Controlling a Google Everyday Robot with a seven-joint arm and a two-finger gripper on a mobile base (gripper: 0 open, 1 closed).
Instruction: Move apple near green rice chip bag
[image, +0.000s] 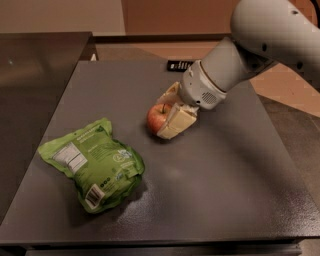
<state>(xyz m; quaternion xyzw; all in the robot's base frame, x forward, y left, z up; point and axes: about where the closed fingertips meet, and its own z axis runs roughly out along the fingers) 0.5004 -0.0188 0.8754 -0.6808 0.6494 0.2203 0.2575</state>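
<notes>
My hand (166, 116) is clamped on the apple (154, 119), one finger on each side, low over the middle of the surface (225, 180). The bag (92, 162) lies flat at front left, label up, apart from the apple.

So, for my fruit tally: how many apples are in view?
1. The apple is near the middle of the table, held by the gripper, right of the green rice chip bag. None seems hidden.
</notes>
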